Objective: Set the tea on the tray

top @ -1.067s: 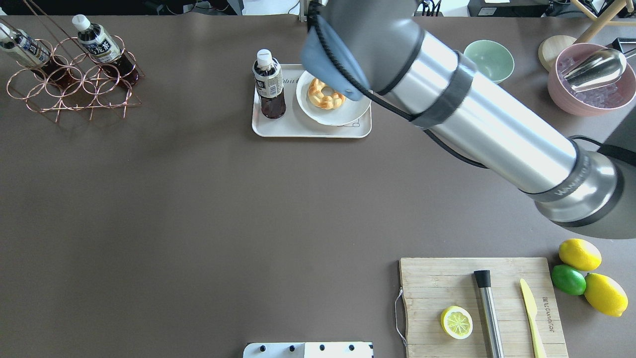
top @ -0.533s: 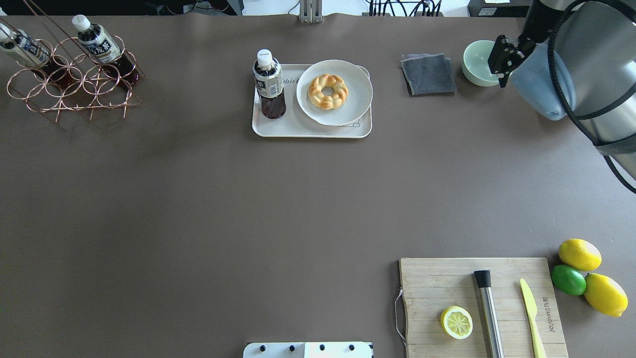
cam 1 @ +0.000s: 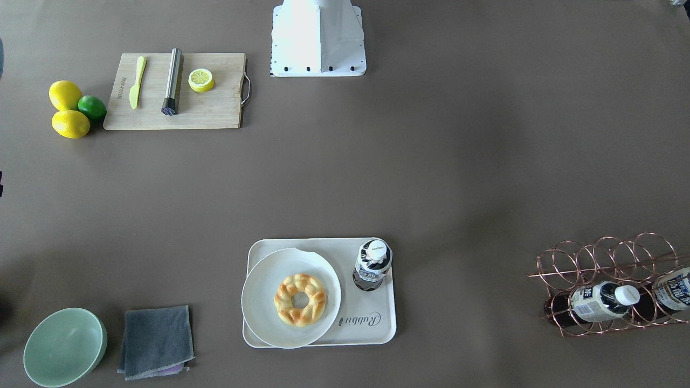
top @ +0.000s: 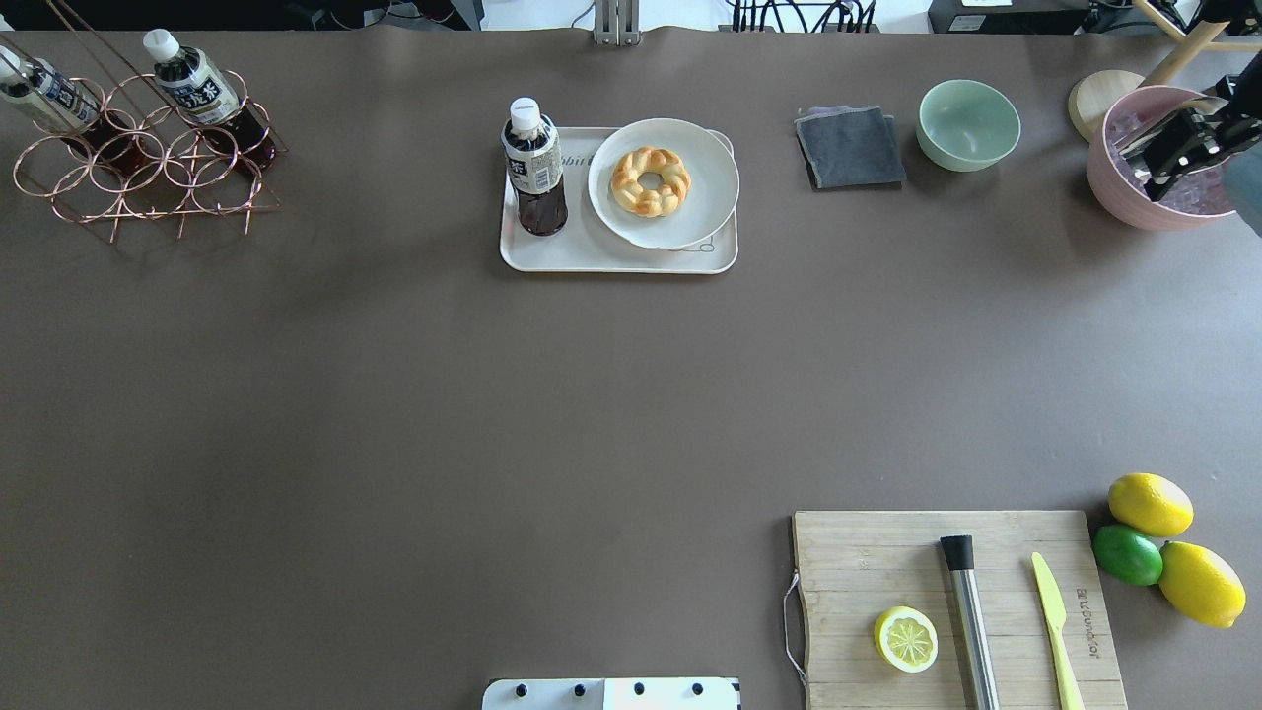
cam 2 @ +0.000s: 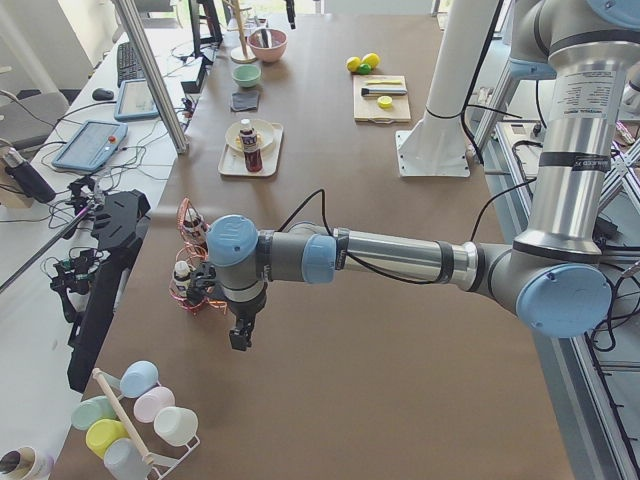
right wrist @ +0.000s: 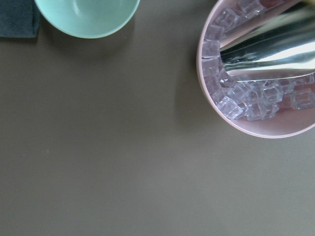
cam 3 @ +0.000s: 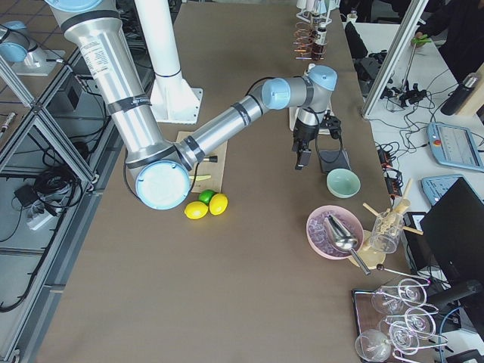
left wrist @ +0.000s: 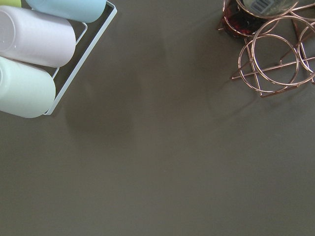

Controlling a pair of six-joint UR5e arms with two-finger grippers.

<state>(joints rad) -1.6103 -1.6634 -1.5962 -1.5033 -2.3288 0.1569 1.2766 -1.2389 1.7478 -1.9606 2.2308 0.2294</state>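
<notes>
the tea point(top: 533, 168) stood upright on the tray point(top: 611, 258), touching no gripper, just beside a round white plate point(top: 705, 212) that held a braided ring pastry point(top: 650, 181).

the right gripper point(cam 3: 300, 160) hung above the table with nothing between its fingers that i could see. how far apart they stood, i could not tell. below and to one side of those fingers sat a pink bowl point(top: 1106, 195) of ice cubes point(right wrist: 246, 101) with a metal scoop point(right wrist: 270, 49) in it, and to the other side a green bowl point(top: 969, 123). a folded grey cloth point(top: 850, 148) lay beyond the green bowl. the tea was farther off again, well apart from these fingers.

the left gripper point(cam 2: 240, 338) showed only in the side view, pointing down over bare table, and whether its fingers were spread or closed i could not tell. near them on one side stood a copper wire rack point(top: 148, 163) holding two more bottles point(top: 202, 94). on the other side was a white wire holder with pastel cups point(left wrist: 34, 34) lying in it. the tea and tray were far from these fingers, along the table toward the other arm.
</notes>
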